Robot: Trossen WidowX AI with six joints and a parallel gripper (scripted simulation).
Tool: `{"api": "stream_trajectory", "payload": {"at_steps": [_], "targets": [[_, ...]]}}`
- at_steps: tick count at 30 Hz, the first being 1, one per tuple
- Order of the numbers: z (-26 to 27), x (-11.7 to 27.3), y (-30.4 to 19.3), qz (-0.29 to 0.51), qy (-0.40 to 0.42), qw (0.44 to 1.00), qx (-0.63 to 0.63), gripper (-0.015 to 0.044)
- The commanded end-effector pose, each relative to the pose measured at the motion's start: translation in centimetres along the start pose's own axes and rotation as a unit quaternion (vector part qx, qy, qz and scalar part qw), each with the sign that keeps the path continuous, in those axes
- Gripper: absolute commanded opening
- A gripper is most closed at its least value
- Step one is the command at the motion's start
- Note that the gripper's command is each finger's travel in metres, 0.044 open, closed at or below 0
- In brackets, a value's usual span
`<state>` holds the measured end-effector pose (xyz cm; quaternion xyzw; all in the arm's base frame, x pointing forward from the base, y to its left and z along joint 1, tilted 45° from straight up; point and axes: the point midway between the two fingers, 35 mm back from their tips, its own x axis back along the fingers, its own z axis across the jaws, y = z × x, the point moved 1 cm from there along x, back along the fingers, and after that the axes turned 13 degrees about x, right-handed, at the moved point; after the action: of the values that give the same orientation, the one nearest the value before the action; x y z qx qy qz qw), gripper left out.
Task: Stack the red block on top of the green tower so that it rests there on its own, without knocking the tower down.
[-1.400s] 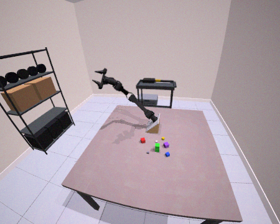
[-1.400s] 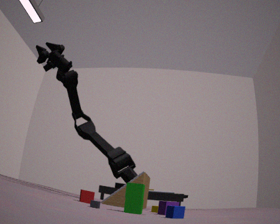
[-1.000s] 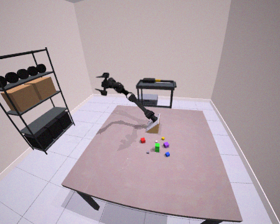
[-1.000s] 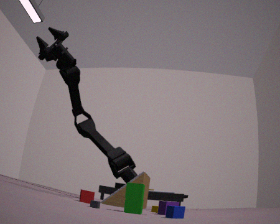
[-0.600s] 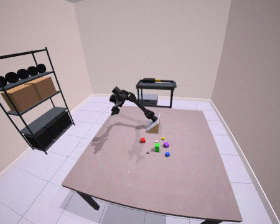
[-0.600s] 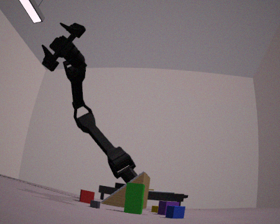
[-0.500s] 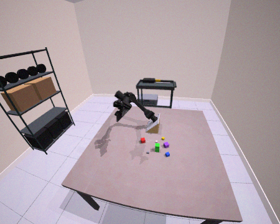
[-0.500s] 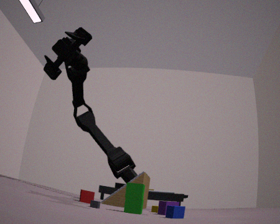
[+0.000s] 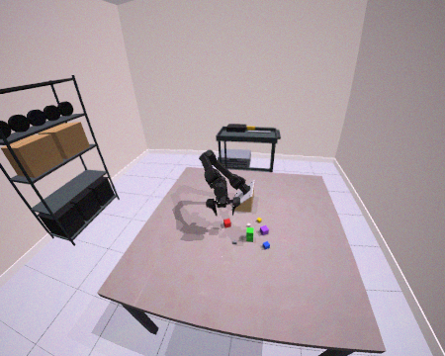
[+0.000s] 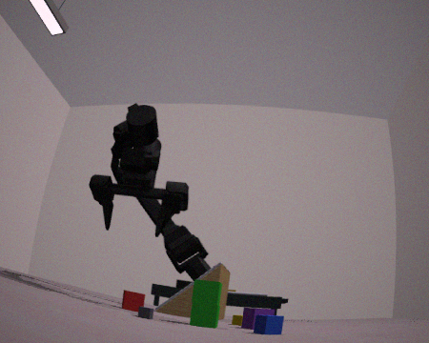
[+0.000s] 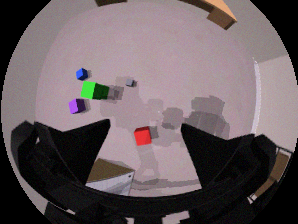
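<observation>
The red block [image 9: 226, 222] [image 10: 133, 300] [image 11: 142, 136] lies on the table, left of the tower in the top and exterior views. The green tower [image 9: 250, 234] [image 10: 205, 304] [image 11: 94, 90] stands upright on the table. My gripper [image 9: 224, 213] [image 10: 132, 232] [image 11: 146, 125] is wide open and empty, pointing down. It hangs well above the table; in the wrist view the red block shows between the two fingers, a little below the line of their tips. The tower lies outside the fingers, up and to the left in that view.
A purple block [image 9: 264, 230] [image 10: 253, 318] [image 11: 76, 106] and a blue block [image 9: 266, 245] [image 10: 269, 325] [image 11: 81, 74] lie beside the tower. A small grey block [image 9: 234, 242] [image 10: 146, 312] [image 11: 130, 82] and a small yellow block [image 9: 259, 220] [image 10: 236, 320] lie nearby. A wooden wedge [image 9: 244, 205] [image 10: 217, 286] stands at the arm's base.
</observation>
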<state>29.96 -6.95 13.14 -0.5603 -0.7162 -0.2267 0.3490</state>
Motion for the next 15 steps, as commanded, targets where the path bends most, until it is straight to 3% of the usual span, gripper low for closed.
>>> {"api": "stream_trajectory", "payload": {"at_steps": [1, 15], "targets": [[1.7, -2.1, -4.1, 0.113, 0.016, 0.986, 0.118, 0.0440], [2.4, -2.6, -5.4, 0.133, 0.020, 0.981, 0.141, 0.0440]]}}
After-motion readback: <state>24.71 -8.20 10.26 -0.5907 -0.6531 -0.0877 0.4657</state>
